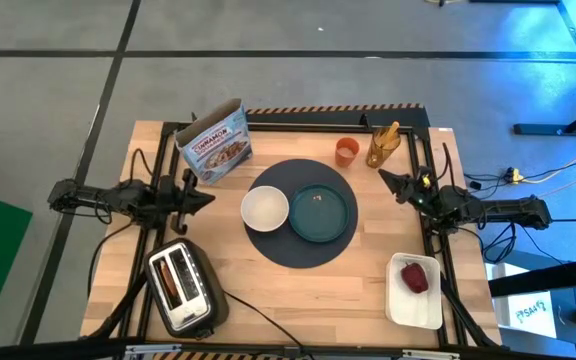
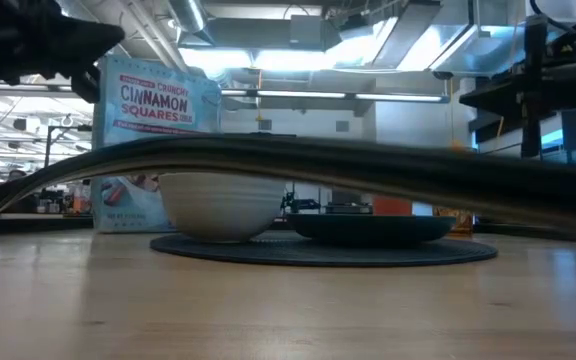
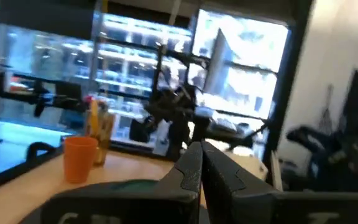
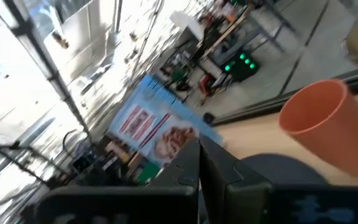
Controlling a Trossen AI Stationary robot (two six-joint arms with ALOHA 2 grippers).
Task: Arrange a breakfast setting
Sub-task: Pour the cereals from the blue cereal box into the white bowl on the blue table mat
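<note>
Nearest the high camera, the left gripper (image 1: 208, 197) hangs clenched and empty left of the mat (image 1: 300, 212). On the mat sit the bowl (image 1: 265, 208) and plate (image 1: 320, 213), cereal (image 1: 215, 145) and cup (image 1: 346, 151) behind it. Right of the mat, the right gripper (image 1: 385, 180) is clenched, empty; fruit (image 1: 415, 278) lies in the tray (image 1: 398, 302).

In the low view a dark curved cable (image 2: 368, 170) crosses the white bowl (image 2: 223, 205) and partly hides the small orange cup (image 1: 346, 150).

The toaster's (image 1: 183, 290) slot contents are indistinct.
</note>
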